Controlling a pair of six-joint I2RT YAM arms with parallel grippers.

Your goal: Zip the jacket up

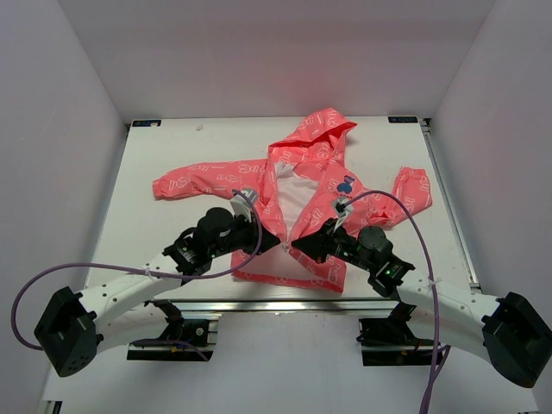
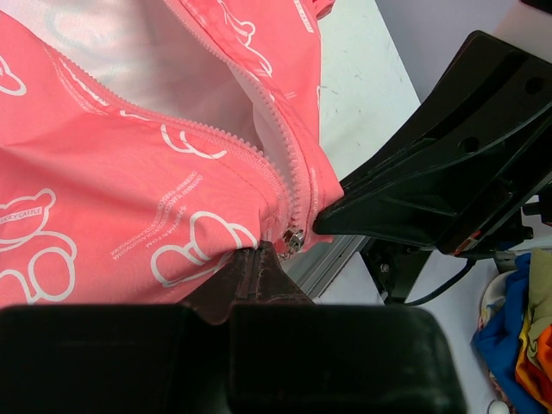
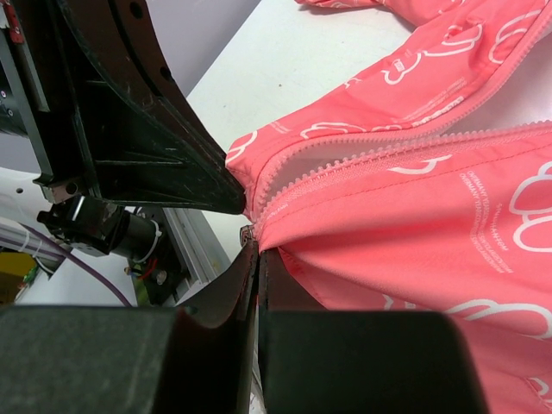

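Note:
The coral-pink jacket [image 1: 323,185] lies on the white table with its front open and its white lining showing. Both grippers meet at the bottom of the zipper near the front edge. My left gripper [image 1: 278,244] is shut on the hem of the left front panel [image 2: 129,198], its fingertips [image 2: 259,263] just beside the metal zipper slider [image 2: 293,238]. My right gripper [image 1: 298,245] is shut on the hem of the other panel [image 3: 414,216], its fingertips [image 3: 261,252] right under the slider [image 3: 247,234]. The two zipper rows join only at the very bottom.
The aluminium rail [image 1: 285,304] of the table's front edge runs just below the grippers. White walls close the table on three sides. Purple cables [image 1: 103,269] loop from both arms. A heap of coloured cloth [image 2: 522,328] lies off the table.

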